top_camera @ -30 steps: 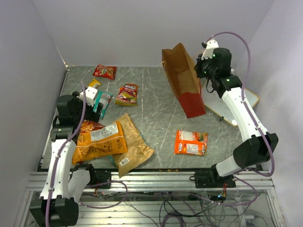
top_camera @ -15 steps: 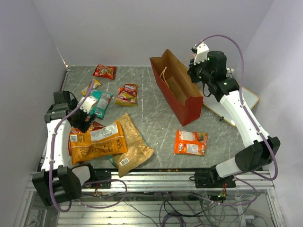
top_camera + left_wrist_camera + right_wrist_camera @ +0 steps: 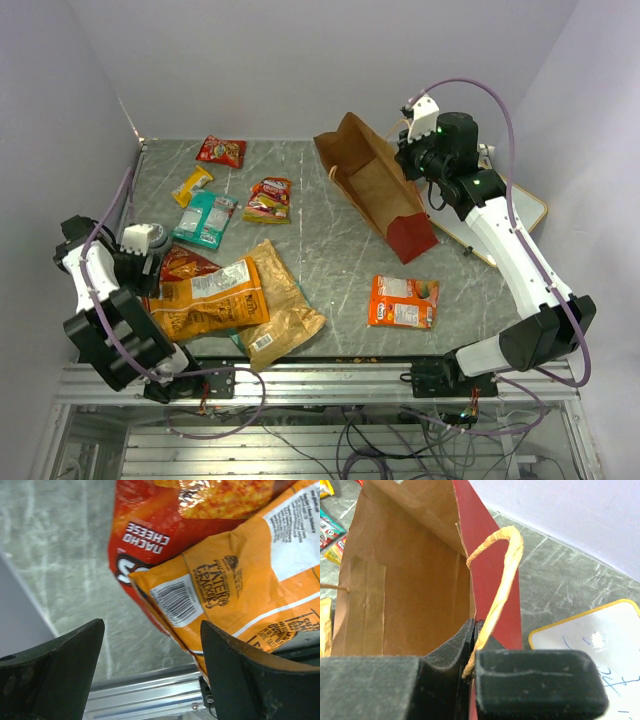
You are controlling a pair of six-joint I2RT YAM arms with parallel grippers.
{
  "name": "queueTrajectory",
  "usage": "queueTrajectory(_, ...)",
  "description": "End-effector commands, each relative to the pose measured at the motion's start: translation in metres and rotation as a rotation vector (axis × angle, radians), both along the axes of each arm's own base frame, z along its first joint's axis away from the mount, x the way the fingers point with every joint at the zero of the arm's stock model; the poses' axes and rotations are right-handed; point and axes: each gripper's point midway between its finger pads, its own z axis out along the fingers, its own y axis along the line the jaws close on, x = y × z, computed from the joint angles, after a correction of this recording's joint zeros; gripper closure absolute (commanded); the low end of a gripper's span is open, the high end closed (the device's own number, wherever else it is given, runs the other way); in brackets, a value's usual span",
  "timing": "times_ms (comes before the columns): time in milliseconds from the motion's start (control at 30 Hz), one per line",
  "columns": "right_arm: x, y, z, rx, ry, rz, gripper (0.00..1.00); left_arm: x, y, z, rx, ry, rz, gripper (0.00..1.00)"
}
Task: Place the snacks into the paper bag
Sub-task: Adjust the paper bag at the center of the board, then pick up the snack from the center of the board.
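Note:
The paper bag [image 3: 372, 188], red outside and brown inside, leans tilted at the back right with its mouth facing up and left. My right gripper [image 3: 416, 152] is shut on the bag's right wall at the rim [image 3: 474, 630], with the tan handle [image 3: 502, 565] looping beside it. My left gripper [image 3: 152, 265] is open and empty, its jaws wide apart [image 3: 152, 645] over the left end of the orange chip bag [image 3: 240, 590] and the red Doritos bag [image 3: 160, 525]. The gold bag [image 3: 285, 305], orange flat pack [image 3: 403, 301], small red packet [image 3: 221, 151], yellow packet [image 3: 192, 184] and teal packet [image 3: 205, 220] lie on the table.
A red and yellow packet [image 3: 268, 199] lies at mid-table. The white board with scribbles [image 3: 512, 212] lies right of the bag and also shows in the right wrist view [image 3: 600, 650]. The metal front rail [image 3: 150, 695] lies just in front of my left gripper. Walls close in the left and back.
My right gripper has pulled the bag's rim left and tilted the bag, opening its mouth. My left arm has swung toward the front left, from the teal packet to the chip bags' left end.

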Motion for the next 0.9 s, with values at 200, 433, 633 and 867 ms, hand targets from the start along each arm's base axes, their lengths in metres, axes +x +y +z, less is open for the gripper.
queueTrajectory(200, 0.000, 0.000, -0.003, -0.011, 0.010, 0.001, 1.00, 0.003, -0.027, -0.019, -0.212, 0.025, -0.038, 0.21)
queueTrajectory(433, -0.004, 0.000, -0.004, -0.010, 0.007, 0.006, 1.00, 0.009, -0.026, -0.027, -0.249, 0.036, -0.021, 0.29)
queueTrajectory(633, -0.005, -0.001, -0.006, -0.012, 0.005, 0.011, 1.00, 0.011, -0.035, -0.025, -0.302, 0.030, -0.036, 0.40)
queueTrajectory(867, -0.007, -0.001, -0.008, -0.014, 0.003, 0.016, 1.00, 0.015, -0.047, 0.000, -0.336, -0.047, -0.112, 0.66)
